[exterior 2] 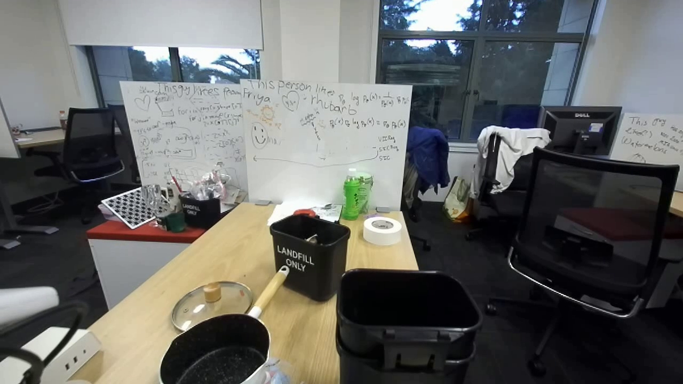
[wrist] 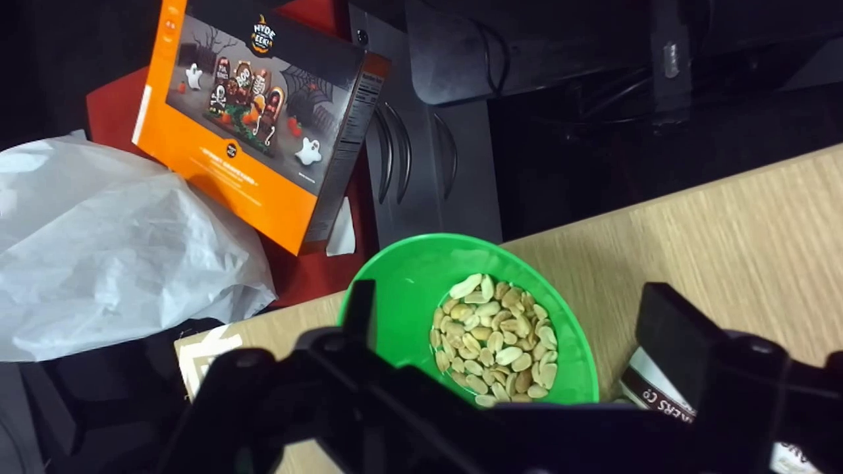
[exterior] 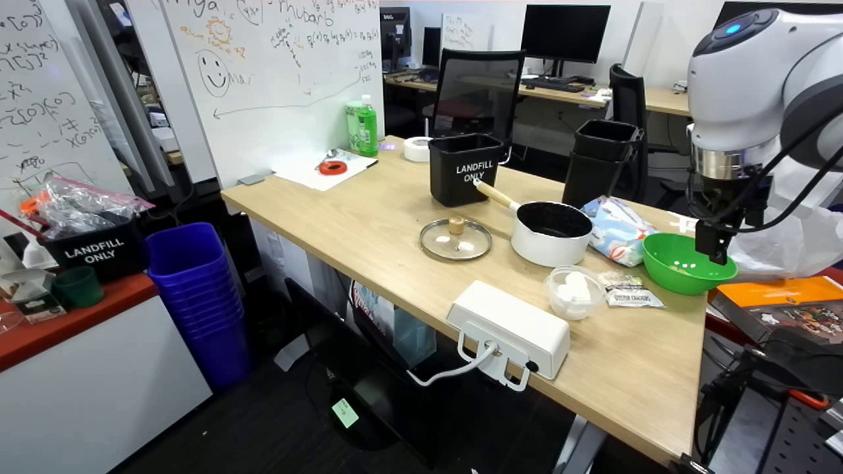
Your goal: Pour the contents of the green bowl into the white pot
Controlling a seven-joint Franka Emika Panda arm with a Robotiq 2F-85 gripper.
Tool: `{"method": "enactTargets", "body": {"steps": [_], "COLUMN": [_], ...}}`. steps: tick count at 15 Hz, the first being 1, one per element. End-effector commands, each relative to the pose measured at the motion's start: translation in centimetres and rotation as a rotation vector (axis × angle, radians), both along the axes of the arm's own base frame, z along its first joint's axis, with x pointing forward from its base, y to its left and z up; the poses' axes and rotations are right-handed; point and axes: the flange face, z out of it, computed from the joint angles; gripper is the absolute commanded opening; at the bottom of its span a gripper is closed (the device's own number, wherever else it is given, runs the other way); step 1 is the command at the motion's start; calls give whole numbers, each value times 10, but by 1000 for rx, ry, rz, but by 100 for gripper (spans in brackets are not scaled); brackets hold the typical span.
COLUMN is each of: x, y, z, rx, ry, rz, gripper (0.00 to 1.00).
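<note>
Gripper (wrist: 510, 303) spread over grn bowl (wrist: 409, 286) w/ peanuts (wrist: 497, 345); wht pot (exterior: 550, 246) nearby.

Jaws over green bowl (exterior: 678, 284), white pot (exterior: 548, 249) beside glass lid (exterior: 454, 245)

Round brt-green plas. bowl (exterior: 685, 282): smooth, semi-gloss, sm. highlights. Short round white pot (exterior: 550, 247): smooth outside, low sheen; blk interior (exterior 2: 219, 349) finely speckled; slim pale-wood handle (exterior: 497, 195) smooth. Flat round clear-glass lid (exterior: 456, 245): shiny, metal-rimmed, w/ stubby wood knob (exterior: 456, 225). White boxy plas. power strip (exterior: 510, 316): smooth, approx. matt. Pale wood-grain worktop (exterior: 369, 204): smooth, satin. Lg. white plas. bag (wrist: 125, 250): thin, crinkled. Orange/grey printed card box (wrist: 247, 118): smooth. Blk boxy plas. bin (exterior: 463, 176): semi-matt. Blk gripper (wrist: 508, 296): mostly matt.
</note>
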Motion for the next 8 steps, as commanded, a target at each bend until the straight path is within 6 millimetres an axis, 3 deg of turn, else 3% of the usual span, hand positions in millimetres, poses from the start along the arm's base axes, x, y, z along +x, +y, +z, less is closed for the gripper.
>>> {"method": "enactTargets", "body": {"steps": [1,4,8], "x": [1,1,5], "y": [0,0,1], "z": [1,1,-21], "rx": [-1,-2,-7], "ry": [0,-2,40], "rz": [1,1,16], "gripper": [100,100,100]}}
